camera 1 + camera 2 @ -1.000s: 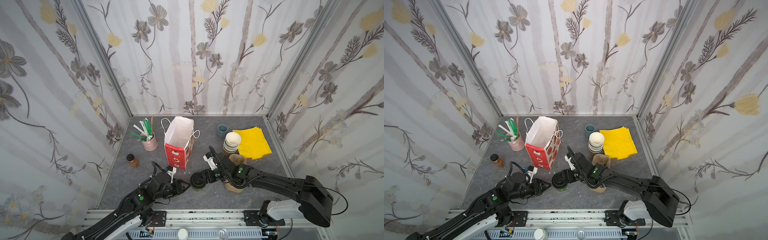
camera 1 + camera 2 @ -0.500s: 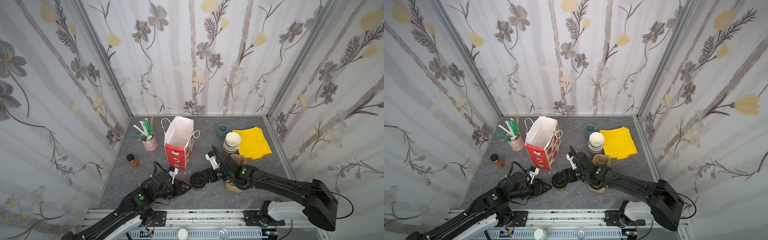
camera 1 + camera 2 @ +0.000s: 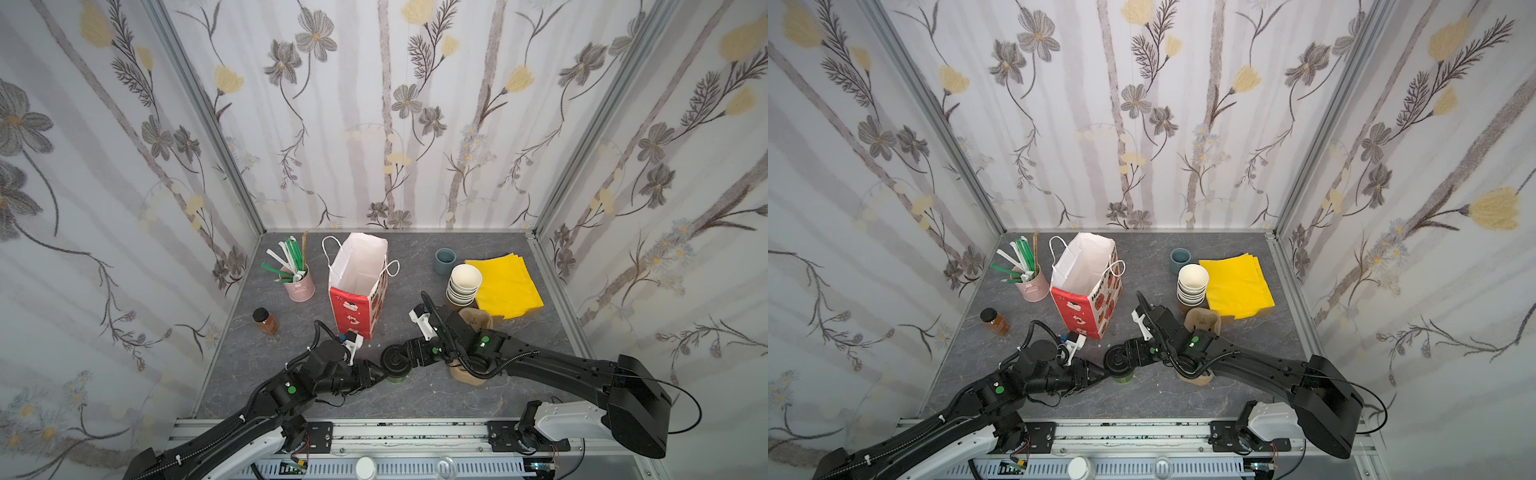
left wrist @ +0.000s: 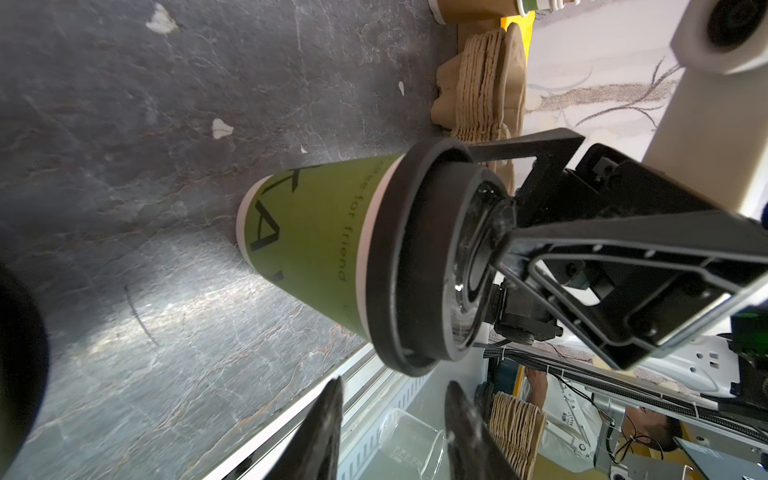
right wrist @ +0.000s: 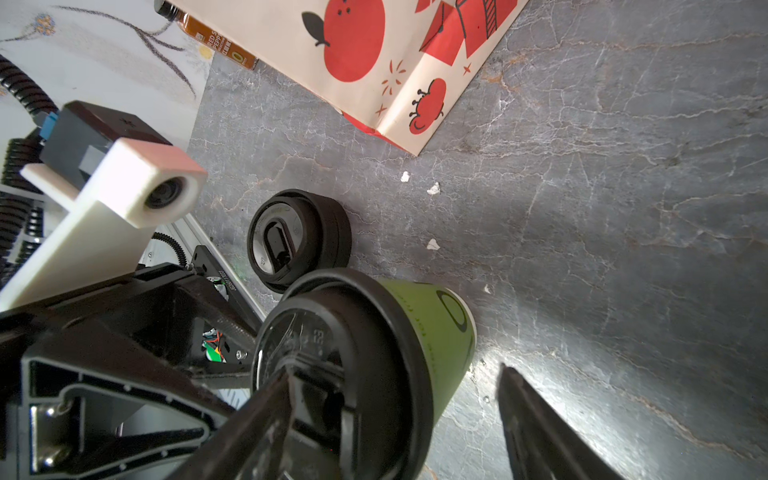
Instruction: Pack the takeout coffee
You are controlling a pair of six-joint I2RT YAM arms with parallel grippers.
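Takeout coffee, lid half hidden (under right hand)

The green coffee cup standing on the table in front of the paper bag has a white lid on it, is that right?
Not quite: the lid is black, not white, as the left wrist view shows. The green coffee cup does stand on the table in front of the paper bag.
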